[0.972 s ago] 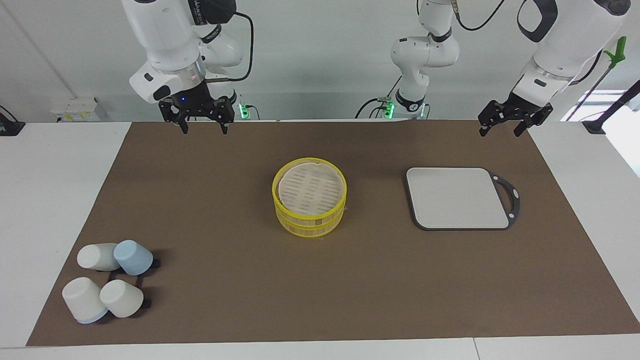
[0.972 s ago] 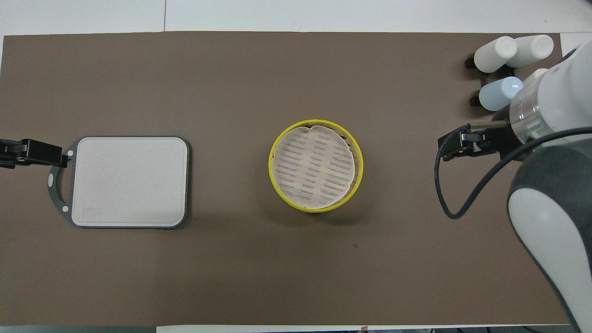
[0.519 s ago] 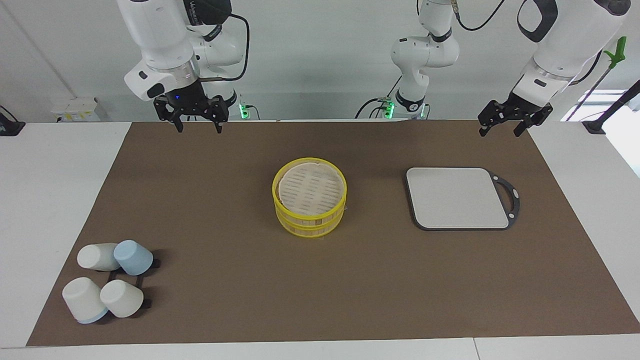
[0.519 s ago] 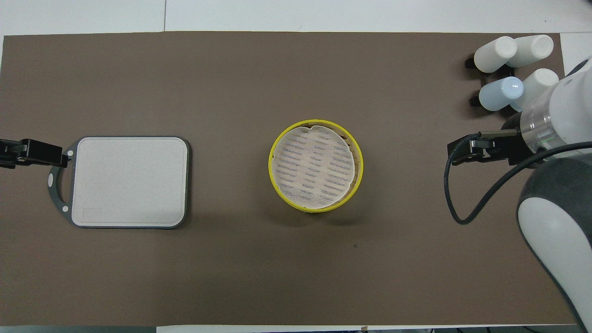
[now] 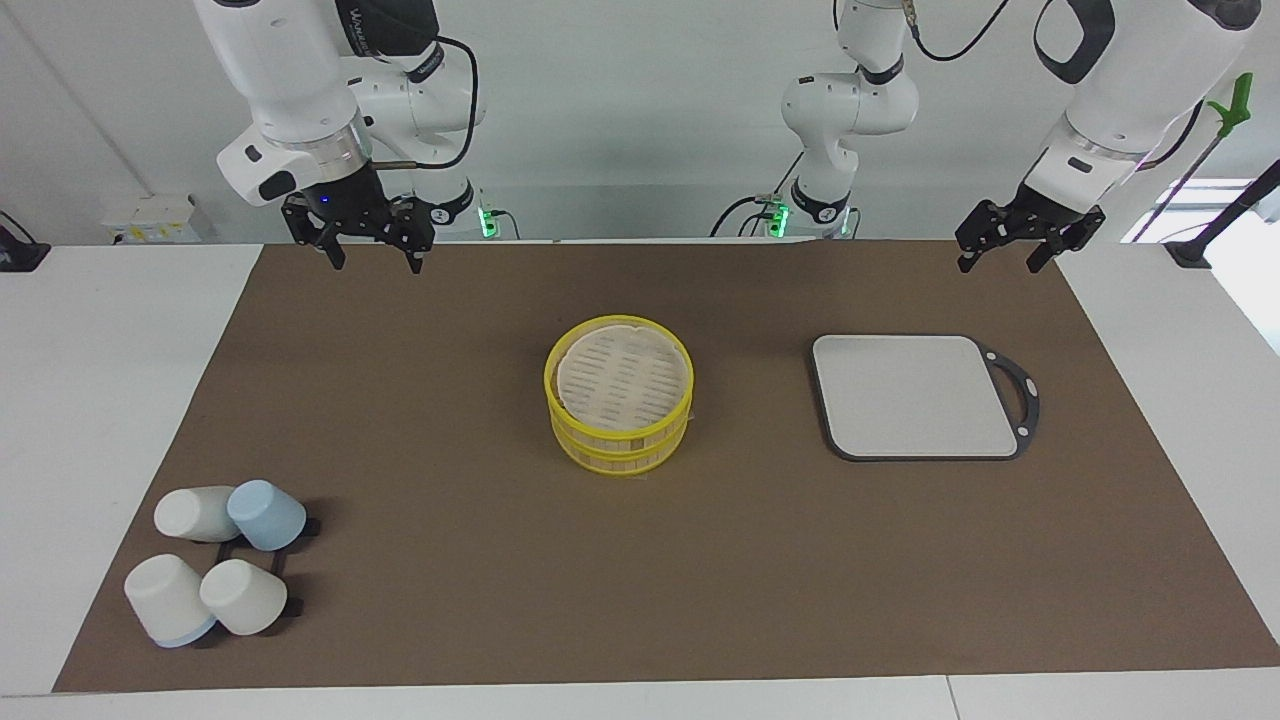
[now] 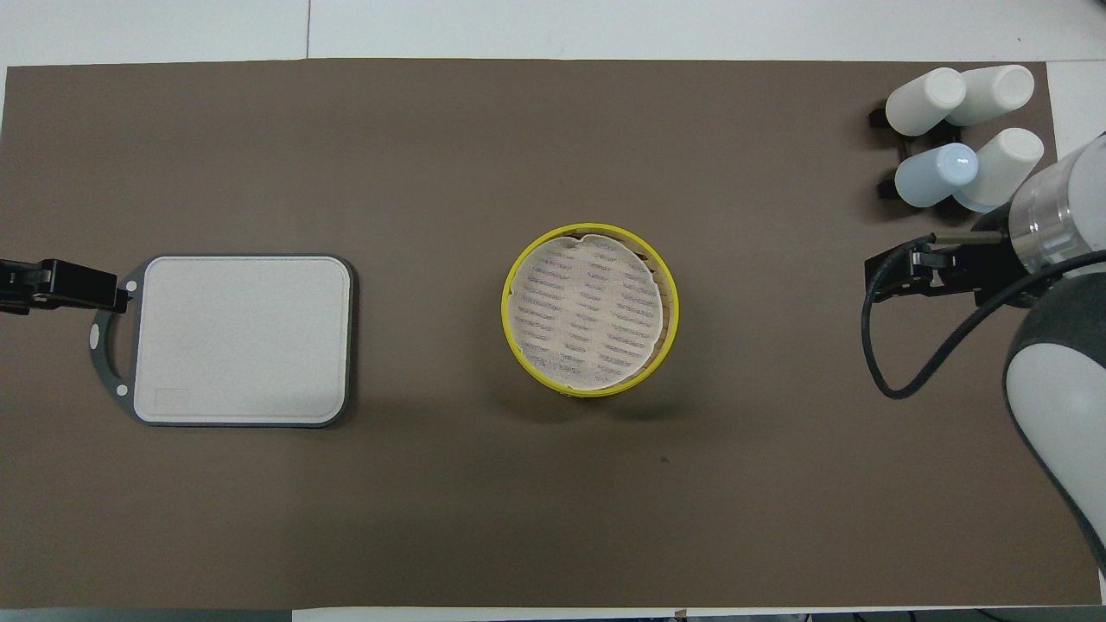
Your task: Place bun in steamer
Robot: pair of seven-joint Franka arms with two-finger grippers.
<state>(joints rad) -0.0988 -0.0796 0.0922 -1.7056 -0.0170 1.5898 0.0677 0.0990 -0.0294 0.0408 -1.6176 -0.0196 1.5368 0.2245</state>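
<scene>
The steamer (image 5: pixel 619 394) stands in the middle of the brown mat (image 5: pixel 660 560) on the bench (image 5: pixel 90 400), two yellow-rimmed tiers stacked, the upper one lined with paper through which the slats show. Nothing lies on that lining, and the bun appears in neither view.

The right pincer (image 5: pixel 369 262) hangs in the air over the mat, midway between its front and back, at the right arm's end, fingers pointing down, spread wide and holding nothing. In the overhead view only its black tip shows, the arm's white body covering the rest.

The left pincer (image 5: pixel 999 260) waits over the mat's side at the left arm's end, also spread and empty; in the overhead view it is cut off by the picture's edge.

The grey board (image 5: pixel 915 395) lies flat toward the left arm's end. Four cups (image 5: pixel 215 570) lie tipped on a black rack whose frame is mostly hidden beneath them.
</scene>
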